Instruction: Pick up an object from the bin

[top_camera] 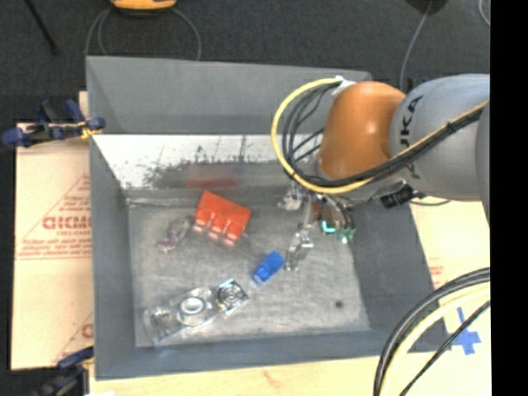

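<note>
The gripper [299,252] hangs just right of the small blue block [268,267], and I cannot tell how wide it stands. To grip cleanly, it should centre over that block before descending. An orange block [221,219] lies up-left of the blue one, clear of it, and metal bits [198,306] lie down-left.

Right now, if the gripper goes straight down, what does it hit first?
Probably the bin floor, just beside the small blue block; depth is unclear, so the gripper might clip it.
</note>
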